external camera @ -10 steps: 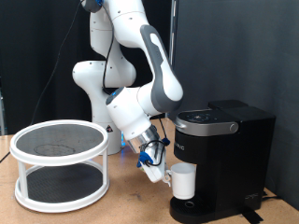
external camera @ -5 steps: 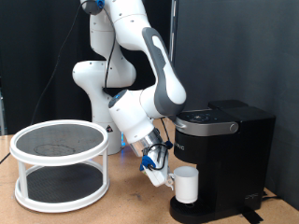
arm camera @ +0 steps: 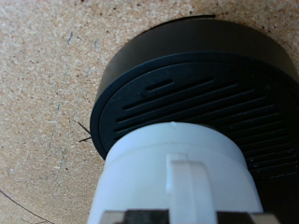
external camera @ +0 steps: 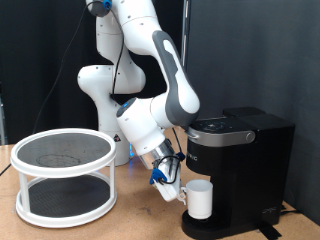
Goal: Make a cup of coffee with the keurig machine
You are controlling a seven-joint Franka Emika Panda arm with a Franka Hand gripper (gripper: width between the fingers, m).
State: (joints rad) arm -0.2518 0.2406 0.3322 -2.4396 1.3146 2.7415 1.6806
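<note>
The small white cup [external camera: 199, 198] stands upright on the round drip base [external camera: 215, 226] of the black keurig machine [external camera: 245, 160], under its brew head, with the lid down. My gripper [external camera: 171, 186] reaches in from the exterior view's left and is shut on the cup's handle. In the wrist view the cup [arm camera: 177, 159] fills the lower middle with its handle running down between my fingertips, and the slotted black drip base [arm camera: 187, 84] lies beneath it.
A white round two-tier rack [external camera: 65, 175] with a mesh top stands on the wooden table [external camera: 130, 215] at the exterior view's left. The robot's base [external camera: 100, 90] and a black curtain are behind.
The gripper carried the cup slightly right and down onto the drip base; over the last half second nothing has visibly moved.
</note>
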